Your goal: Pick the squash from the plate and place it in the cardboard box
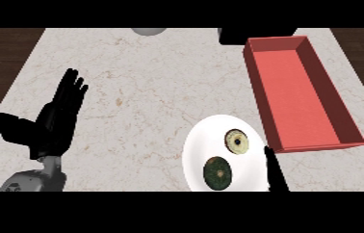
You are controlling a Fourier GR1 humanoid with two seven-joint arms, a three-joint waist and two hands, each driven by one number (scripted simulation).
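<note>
The left robot hand (58, 112) is resting open, fingers straight, near the desk's (149, 92) left edge. Only dark fingers of the right robot hand (274, 172) are showing at the plate's (199, 148) right rim; their state cannot be told. Two round things are lying on the plate by the desk's near edge: a pale one (237, 141) and a dark green one (218, 173). The red box (302, 95) is sitting along the right edge.
</note>
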